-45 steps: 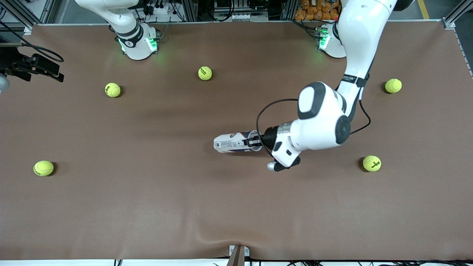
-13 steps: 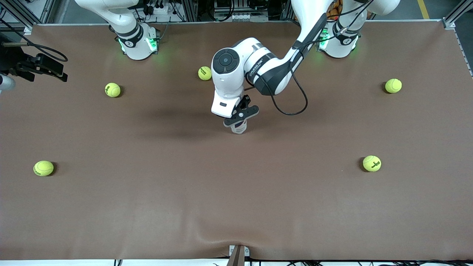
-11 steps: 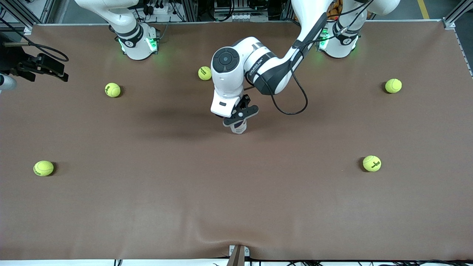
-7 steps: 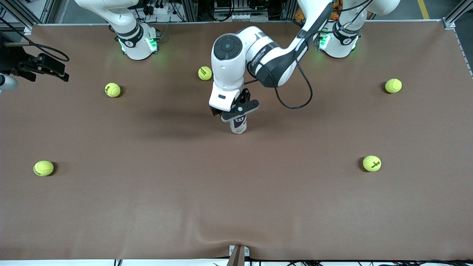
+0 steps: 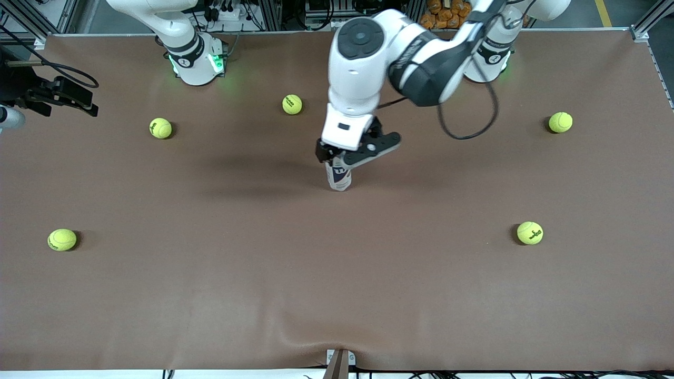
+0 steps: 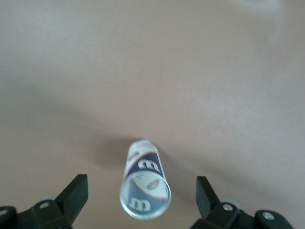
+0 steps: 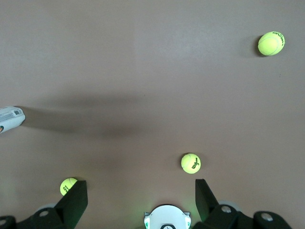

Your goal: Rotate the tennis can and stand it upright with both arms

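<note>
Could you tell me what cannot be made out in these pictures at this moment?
- Front view: the top of the upright tennis can is hidden by the left gripper over it.
- Left wrist view: the can's foot on the table is hidden by the can's own body.
- Right wrist view: the can is cut off by the edge.
- Front view: the right gripper, waiting at the table's end, is cut off by the edge.

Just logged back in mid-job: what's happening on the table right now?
The tennis can stands upright near the middle of the table. The left hand is above its top with fingers open, not touching it. The right hand waits open at its own end of the table. Five tennis balls lie scattered around.
</note>
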Robot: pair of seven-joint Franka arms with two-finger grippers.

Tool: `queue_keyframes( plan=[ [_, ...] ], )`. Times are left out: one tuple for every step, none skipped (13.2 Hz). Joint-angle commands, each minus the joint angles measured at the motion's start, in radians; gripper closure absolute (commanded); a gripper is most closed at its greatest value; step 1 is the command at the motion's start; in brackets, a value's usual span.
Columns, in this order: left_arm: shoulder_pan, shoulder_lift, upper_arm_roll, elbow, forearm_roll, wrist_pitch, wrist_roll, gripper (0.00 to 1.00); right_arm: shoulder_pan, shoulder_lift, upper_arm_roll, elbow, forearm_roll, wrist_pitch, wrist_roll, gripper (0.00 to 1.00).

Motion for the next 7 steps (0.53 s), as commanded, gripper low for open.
queue_keyframes(
  plan=[
    [0.081, -0.052, -0.006, -0.013, 0.026, -0.018, 0.076, 0.00, 0.003, 0.001, -0.004, 0.001, -0.003, -0.001, 0.013, 0.00],
    [0.113, -0.069, -0.006, -0.014, 0.026, -0.020, 0.113, 0.00, 0.003, 0.001, -0.004, 0.001, -0.003, -0.002, 0.013, 0.00],
    [0.148, -0.078, -0.008, -0.017, 0.026, -0.021, 0.156, 0.00, 0.002, 0.001, -0.004, 0.001, -0.003, -0.002, 0.013, 0.00],
    [0.180, -0.081, -0.008, -0.016, 0.026, -0.033, 0.193, 0.00, 0.002, 0.001, -0.004, 0.001, -0.003, -0.002, 0.013, 0.00],
    [0.204, -0.081, -0.008, -0.016, 0.026, -0.043, 0.213, 0.00, 0.003, 0.001, -0.004, 0.001, -0.003, -0.002, 0.013, 0.00],
    [0.231, -0.083, -0.008, -0.017, 0.026, -0.044, 0.227, 0.00, 0.005, 0.001, -0.004, 0.001, -0.003, -0.002, 0.013, 0.00],
    [0.250, -0.083, -0.008, -0.017, 0.026, -0.050, 0.243, 0.00, 0.006, 0.001, -0.004, 0.001, -0.003, -0.001, 0.013, 0.00]
  ],
)
